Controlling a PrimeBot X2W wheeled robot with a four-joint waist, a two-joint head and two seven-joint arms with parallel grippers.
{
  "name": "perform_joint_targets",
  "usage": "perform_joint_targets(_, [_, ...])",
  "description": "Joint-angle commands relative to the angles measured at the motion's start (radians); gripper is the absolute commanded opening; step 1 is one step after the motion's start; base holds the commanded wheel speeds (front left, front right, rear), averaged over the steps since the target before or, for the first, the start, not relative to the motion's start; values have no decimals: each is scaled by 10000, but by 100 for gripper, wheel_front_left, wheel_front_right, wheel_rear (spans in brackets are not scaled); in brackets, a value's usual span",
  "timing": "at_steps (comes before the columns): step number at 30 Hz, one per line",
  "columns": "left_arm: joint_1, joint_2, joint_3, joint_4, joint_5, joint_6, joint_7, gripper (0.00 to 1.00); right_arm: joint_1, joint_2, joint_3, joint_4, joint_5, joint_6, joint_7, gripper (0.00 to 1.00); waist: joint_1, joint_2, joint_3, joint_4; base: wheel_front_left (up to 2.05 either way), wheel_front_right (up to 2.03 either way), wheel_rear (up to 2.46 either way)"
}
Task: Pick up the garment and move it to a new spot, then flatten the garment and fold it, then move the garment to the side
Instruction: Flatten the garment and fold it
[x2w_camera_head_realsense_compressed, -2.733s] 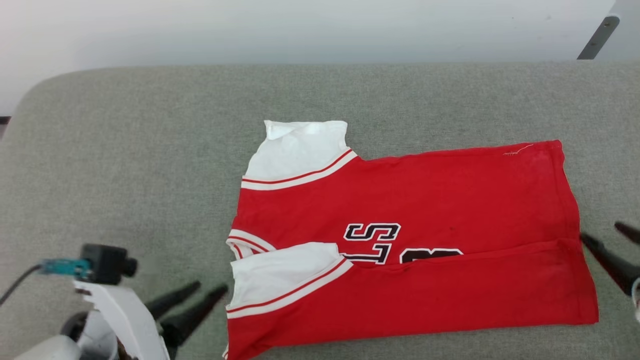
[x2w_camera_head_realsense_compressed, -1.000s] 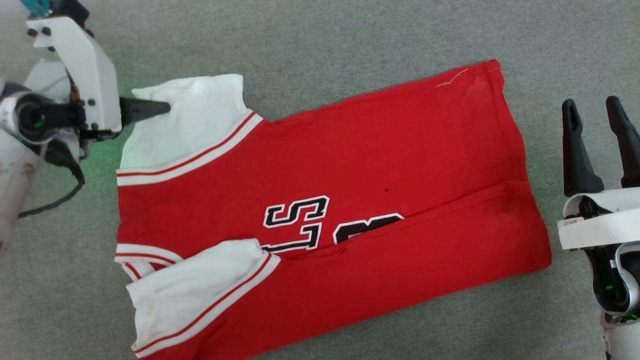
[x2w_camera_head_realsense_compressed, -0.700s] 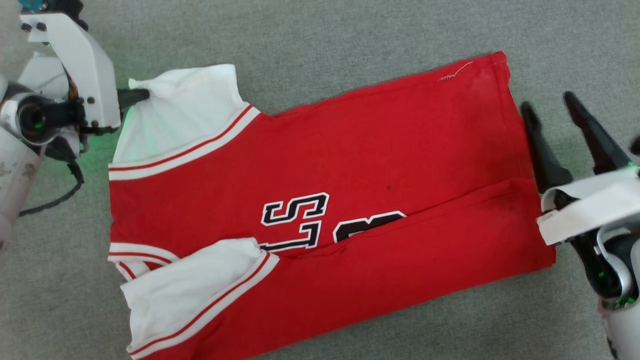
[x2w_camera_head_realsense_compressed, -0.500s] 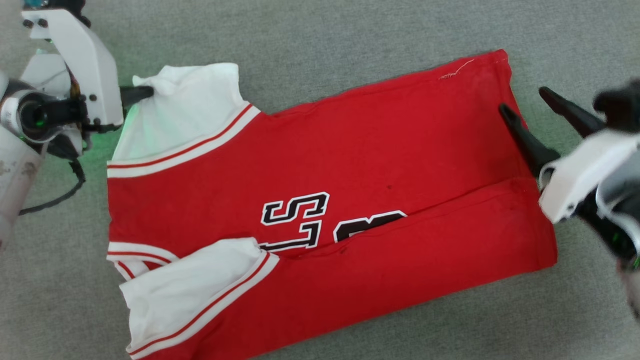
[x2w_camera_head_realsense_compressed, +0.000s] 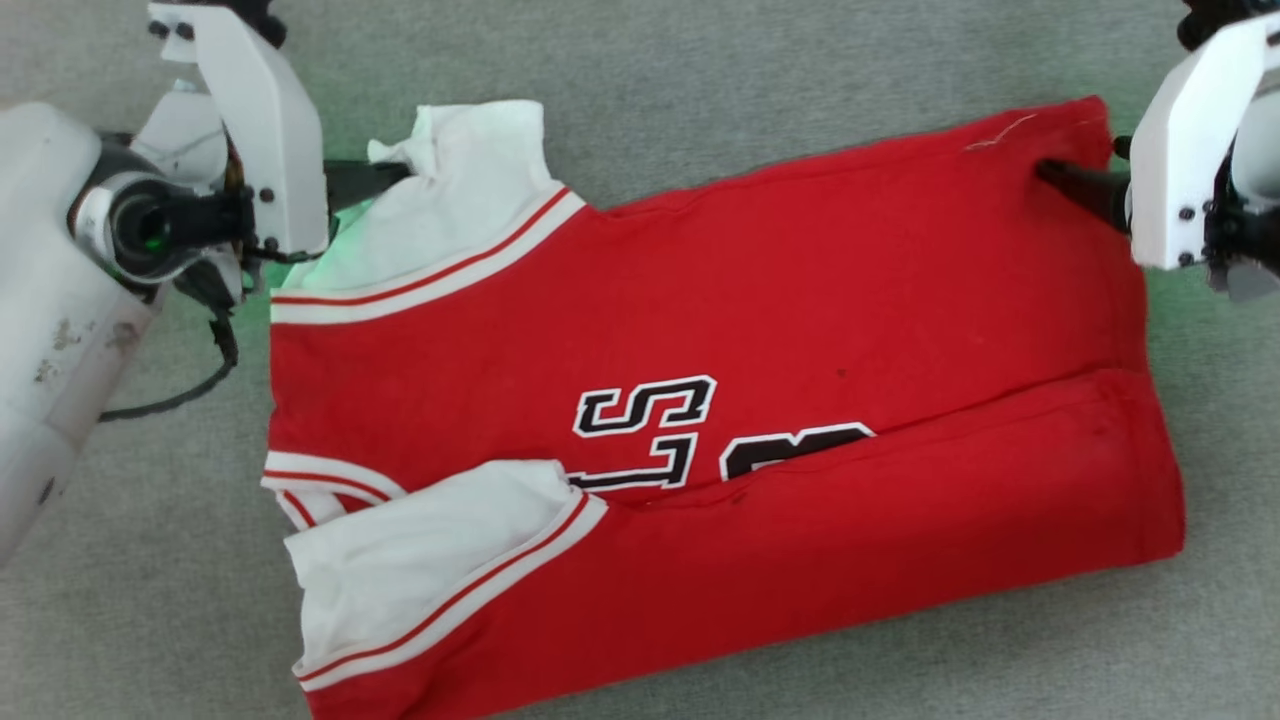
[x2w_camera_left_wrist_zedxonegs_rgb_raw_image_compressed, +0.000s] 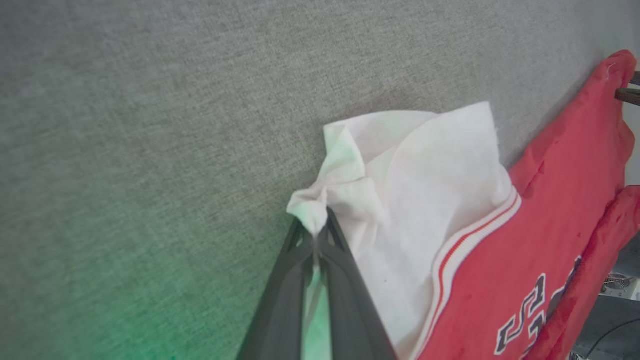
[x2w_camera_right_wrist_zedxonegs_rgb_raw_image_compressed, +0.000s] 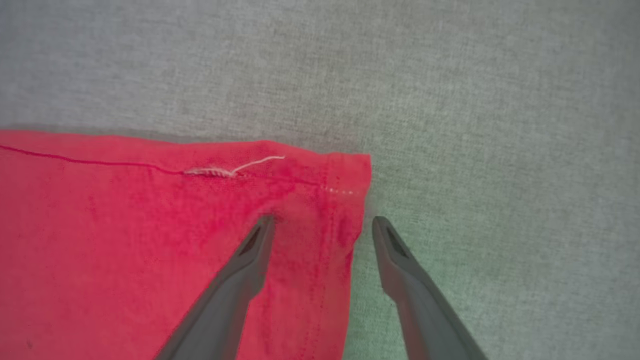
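Grey bench (x2w_camera_head_realsense_compressed: 700, 60) carries the garment (x2w_camera_head_realsense_compressed: 850, 290) lengthwise between the arms: left claw (x2w_camera_left_wrist_zedxonegs_rgb_raw_image_compressed: 316, 235) pinches its white sleeve corner, right claw (x2w_camera_right_wrist_zedxonegs_rgb_raw_image_compressed: 322, 220) gapes astride the opposite hem corner, ungripped.

Left gripper (x2w_camera_left_wrist_zedxonegs_rgb_raw_image_compressed: 316, 229): head view upper left, fingers pressed together, pointing right. Right gripper (x2w_camera_right_wrist_zedxonegs_rgb_raw_image_compressed: 322, 221): head view upper right, fingers spread, pointing left.

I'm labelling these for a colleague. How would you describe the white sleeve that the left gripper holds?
A red shirt with black lettering lies on the grey cloth surface. The sleeve sits at its upper left corner in the head view. Unlike the other white sleeve, which lies flat, its tip is bunched and pinched in the shut left gripper.
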Motion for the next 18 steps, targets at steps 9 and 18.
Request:
perform_joint_targets(9, [83, -137, -392, -296, -164, 1, -236, 0, -527, 95, 709, 1466, 254, -4, -23, 0, 0, 0, 149, 408, 0, 0, 0])
perform_joint_targets(18, [605, -74, -144, -1101, -766, -6, -1364, 0, 526, -893, 1602, 469, 1150, -6, -1853, 0, 0, 0, -1135, 866, 0, 0, 0])
